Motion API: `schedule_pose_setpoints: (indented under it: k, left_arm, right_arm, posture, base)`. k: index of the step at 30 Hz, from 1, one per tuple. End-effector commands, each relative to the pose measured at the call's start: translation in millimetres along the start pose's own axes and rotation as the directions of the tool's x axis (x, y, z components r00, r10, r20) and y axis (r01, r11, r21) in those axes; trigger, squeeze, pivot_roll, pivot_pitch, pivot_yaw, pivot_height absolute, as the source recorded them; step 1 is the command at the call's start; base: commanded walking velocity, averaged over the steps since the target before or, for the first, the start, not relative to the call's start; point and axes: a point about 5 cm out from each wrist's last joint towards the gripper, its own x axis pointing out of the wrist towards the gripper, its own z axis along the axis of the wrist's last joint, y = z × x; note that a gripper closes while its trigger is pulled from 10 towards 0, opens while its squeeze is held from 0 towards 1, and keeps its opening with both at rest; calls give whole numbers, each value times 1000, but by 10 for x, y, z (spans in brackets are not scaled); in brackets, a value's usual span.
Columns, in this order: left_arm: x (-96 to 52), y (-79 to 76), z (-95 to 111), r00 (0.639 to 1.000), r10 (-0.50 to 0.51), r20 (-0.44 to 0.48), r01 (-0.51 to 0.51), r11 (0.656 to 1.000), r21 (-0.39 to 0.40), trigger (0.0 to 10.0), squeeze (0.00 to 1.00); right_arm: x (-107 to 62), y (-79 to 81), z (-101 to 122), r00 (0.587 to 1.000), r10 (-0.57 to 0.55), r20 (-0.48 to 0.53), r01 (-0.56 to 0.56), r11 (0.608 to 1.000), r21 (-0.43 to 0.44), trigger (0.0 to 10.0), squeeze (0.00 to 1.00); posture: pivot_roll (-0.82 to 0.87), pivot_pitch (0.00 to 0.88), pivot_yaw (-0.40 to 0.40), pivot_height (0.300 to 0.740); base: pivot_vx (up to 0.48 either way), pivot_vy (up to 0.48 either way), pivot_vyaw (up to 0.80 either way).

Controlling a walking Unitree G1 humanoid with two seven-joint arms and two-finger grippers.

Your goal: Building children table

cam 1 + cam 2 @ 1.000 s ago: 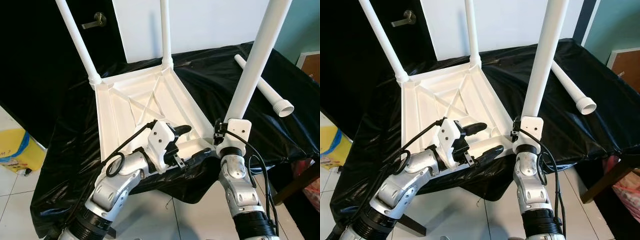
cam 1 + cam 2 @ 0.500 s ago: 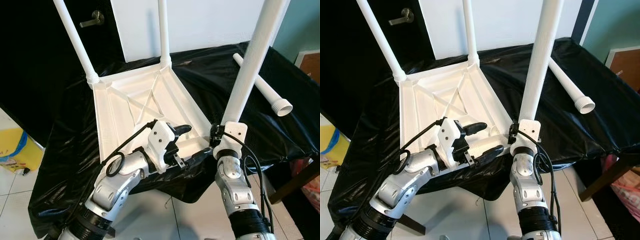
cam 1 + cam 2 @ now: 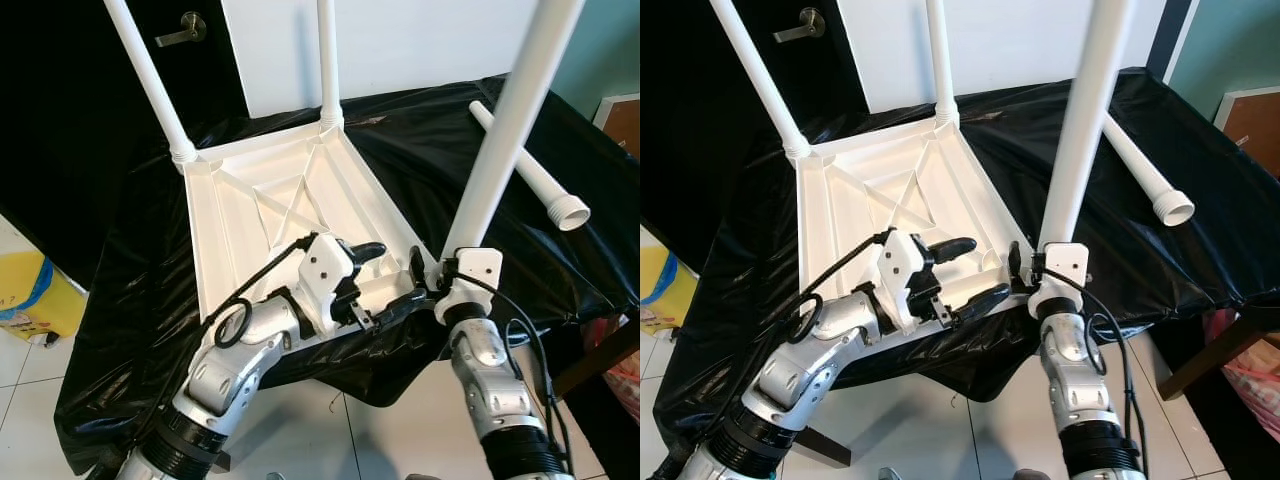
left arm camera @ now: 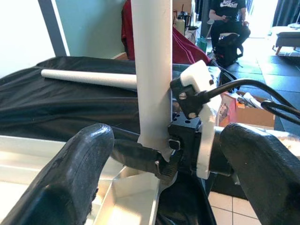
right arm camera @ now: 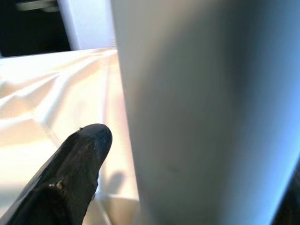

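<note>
A white children's table top lies upside down on a black-covered surface. Two white legs stand in its far corners. My right gripper is open around a third leg, which stands upright with its foot at the near right corner. In the right wrist view this leg is close up beside one black finger. My left gripper is open, its fingers spread either side of the top's near rim, just left of that corner. A fourth leg lies loose on the cloth at the right.
A dark door with a handle stands at the back left. A yellow bag sits on the tiled floor at the left. At the far right is a brown board. A seated person is far off in the left wrist view.
My right gripper has shifted a little around the third leg, and one of its fingers now shows left of the leg's foot. The left gripper stays put, open.
</note>
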Motion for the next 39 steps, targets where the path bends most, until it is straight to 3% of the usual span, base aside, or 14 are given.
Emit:
schedule_pose_setpoints:
  k: [1, 3, 9, 11, 16, 17, 18, 19, 20, 21, 34, 35, 36, 39]
  left_arm:
    - [-14, -8, -17, 999, -40, -8, 40, 999, 4, 10000, 0]
    - [-14, -8, -17, 999, -40, -8, 40, 999, 4, 10000, 0]
    - [-17, -32, -55, 997, -64, -33, 65, 998, 11, 10000, 0]
    - [-6, -46, -64, 996, -79, -39, 80, 997, 12, 10000, 0]
    - [6, -54, -66, 995, -90, -42, 90, 996, 14, 10000, 0]
    - [9, -54, -66, 995, -92, -42, 92, 996, 16, 10000, 0]
    - [9, -54, -66, 995, -92, -42, 92, 996, 16, 10000, 0]
    - [8, -53, -64, 995, -92, -42, 93, 996, 18, 10000, 0]
    - [8, -53, -64, 995, -92, -42, 93, 996, 18, 10000, 0]
    - [7, -53, -65, 995, -91, -42, 92, 996, 18, 10000, 0]
    - [16, -74, -69, 995, -95, -36, 96, 995, 20, 10000, 0]
    - [15, -61, -68, 995, -94, -37, 95, 995, 23, 10000, 0]
    - [14, -51, -62, 995, -94, -36, 95, 995, 26, 10000, 0]
    - [13, -47, -57, 995, -94, -37, 95, 995, 29, 10000, 0]
  right_arm:
    - [-2, 21, 84, 993, 106, 48, -107, 994, 2, 10000, 0]
    - [-2, 21, 84, 993, 106, 48, -107, 994, 2, 10000, 0]
    - [30, -129, 141, 964, 262, 39, -259, 963, -74, 10000, 0]
    - [90, -172, 153, 938, 345, 5, -343, 933, -109, 10000, 0]
    - [141, -220, 156, 918, 396, -27, -396, 909, -131, 10000, 0]
    - [156, -247, 146, 912, 408, -42, -410, 903, -131, 7961, 0]
    - [156, -247, 146, 912, 408, -42, -410, 903, -131, 7961, 0]
    - [160, -270, 135, 909, 413, -51, -416, 900, -128, 3059, 0]
    - [160, -270, 135, 909, 413, -51, -416, 900, -128, 3059, 0]
    - [156, -301, 119, 908, 415, -61, -419, 899, -125, 0, 0]
    - [0, -444, -61, 923, 367, -116, -377, 923, -74, 0, 0]
    - [-27, -451, -99, 931, 345, -120, -353, 934, -54, 9255, 0]
    - [-51, -441, -128, 940, 319, -120, -325, 945, -35, 10000, 0]
    - [-67, -394, -157, 962, 247, -112, -248, 969, 5, 10000, 0]
  posture:
    - [-149, 9, 74, 740]
    - [-149, 9, 74, 740]
    - [-154, 10, 77, 740]
    - [-159, 2, 84, 740]
    - [-159, 0, 83, 740]
    - [-158, 0, 83, 740]
    - [-158, 0, 83, 740]
    - [-157, 0, 81, 740]
    - [-157, 0, 81, 740]
    - [-157, 0, 79, 740]
    - [-167, 0, 77, 740]
    - [-166, 0, 77, 740]
    - [-166, 0, 76, 740]
    - [-163, 0, 74, 740]
  base:
    - [0, 0, 0]
    - [0, 0, 0]
    - [0, 0, 0]
    - [0, 0, 0]
    - [0, 0, 0]
    - [0, 0, 0]
    - [0, 0, 0]
    - [0, 0, 0]
    - [0, 0, 0]
    - [0, 0, 0]
    - [0, 0, 0]
    - [0, 0, 0]
    - [0, 0, 0]
    - [0, 0, 0]
